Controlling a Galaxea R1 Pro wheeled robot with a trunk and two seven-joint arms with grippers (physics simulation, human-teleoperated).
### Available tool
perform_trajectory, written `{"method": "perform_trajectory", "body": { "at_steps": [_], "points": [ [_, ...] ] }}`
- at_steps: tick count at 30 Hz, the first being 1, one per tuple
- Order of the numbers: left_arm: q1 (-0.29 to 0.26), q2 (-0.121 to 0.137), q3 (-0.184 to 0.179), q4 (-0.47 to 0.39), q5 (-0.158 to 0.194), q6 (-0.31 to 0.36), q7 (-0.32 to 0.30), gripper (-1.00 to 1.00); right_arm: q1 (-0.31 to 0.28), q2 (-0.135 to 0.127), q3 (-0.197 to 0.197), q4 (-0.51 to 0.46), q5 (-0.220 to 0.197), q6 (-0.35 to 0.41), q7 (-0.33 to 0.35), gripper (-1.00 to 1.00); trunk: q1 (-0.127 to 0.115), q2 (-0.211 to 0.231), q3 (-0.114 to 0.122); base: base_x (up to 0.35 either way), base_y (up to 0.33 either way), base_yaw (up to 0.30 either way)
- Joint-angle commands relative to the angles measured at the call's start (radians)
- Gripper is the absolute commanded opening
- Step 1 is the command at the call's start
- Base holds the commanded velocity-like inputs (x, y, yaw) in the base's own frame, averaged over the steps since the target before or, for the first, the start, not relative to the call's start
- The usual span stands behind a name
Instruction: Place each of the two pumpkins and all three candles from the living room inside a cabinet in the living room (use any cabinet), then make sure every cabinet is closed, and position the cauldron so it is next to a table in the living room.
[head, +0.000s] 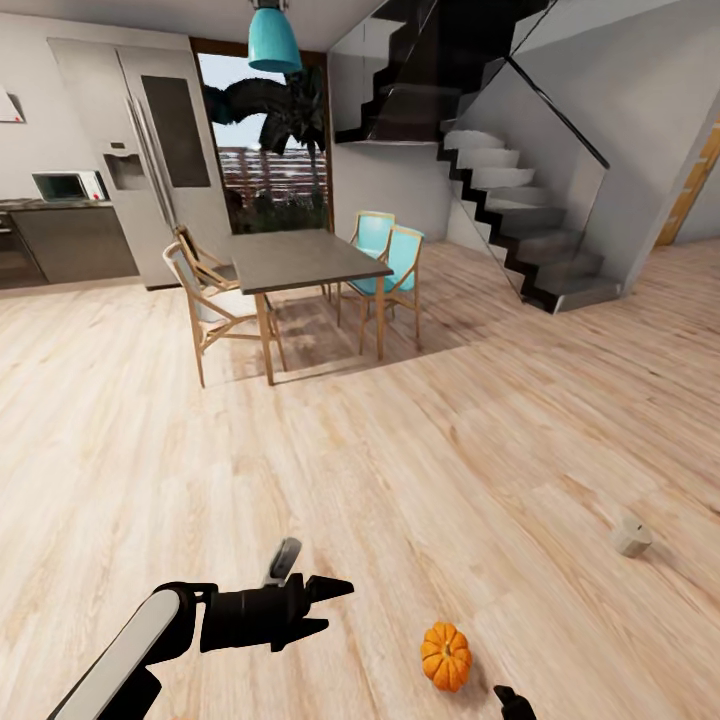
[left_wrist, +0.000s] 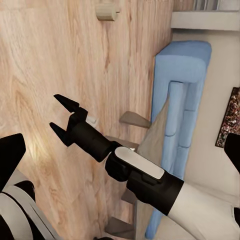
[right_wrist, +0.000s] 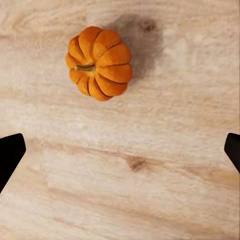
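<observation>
- You're looking at a grey dining table (head: 292, 259) w/ wooden legs, standing mid-room on the plank floor (head: 400, 440).
- Two teal chairs (head: 388, 262) are sitting on its far side; wood-frame chairs (head: 205, 290) are sitting on the near-left side.
- A steel fridge (head: 150, 150) is standing by the back wall, w/ a microwave (head: 66, 186) on the counter beside it.
- A teal pendant lamp (head: 275, 40) is hanging overhead.
- Dark stairs (head: 520, 190) are climbing at the right.
- A blue sofa (left_wrist: 182, 115) is showing in the left wrist view.
</observation>
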Motion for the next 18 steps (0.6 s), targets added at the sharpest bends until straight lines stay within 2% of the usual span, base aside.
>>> {"method": "perform_trajectory", "body": {
  "at_steps": [1, 9, 15, 18],
  "points": [
    [-0.001, 0.001, -0.001, -0.001, 0.011, 0.0, 0.01, 1.0, -0.002, 0.0, 0.002, 0.004, -0.008, 0.003, 0.008, 1.0, 0.0, 0.0, -0.003, 0.277, -0.029, 0.0],
    [-0.001, 0.001, -0.001, 0.0, 0.011, 0.001, 0.01, 1.0, -0.002, 0.0, 0.002, 0.004, -0.007, 0.003, 0.007, 1.0, 0.0, 0.0, -0.016, 0.269, -0.119, 0.013],
    [-0.001, 0.001, -0.001, -0.002, 0.011, 0.0, 0.01, 1.0, -0.002, 0.0, 0.002, 0.004, -0.007, 0.003, 0.005, 1.0, 0.0, 0.0, -0.026, 0.176, -0.226, 0.088],
    [-0.001, 0.001, -0.001, -0.001, 0.011, 0.0, 0.01, 1.0, -0.001, 0.0, 0.002, 0.004, -0.007, 0.003, 0.004, 1.0, 0.0, 0.0, -0.03, 0.204, -0.091, 0.119]
  ]
}}
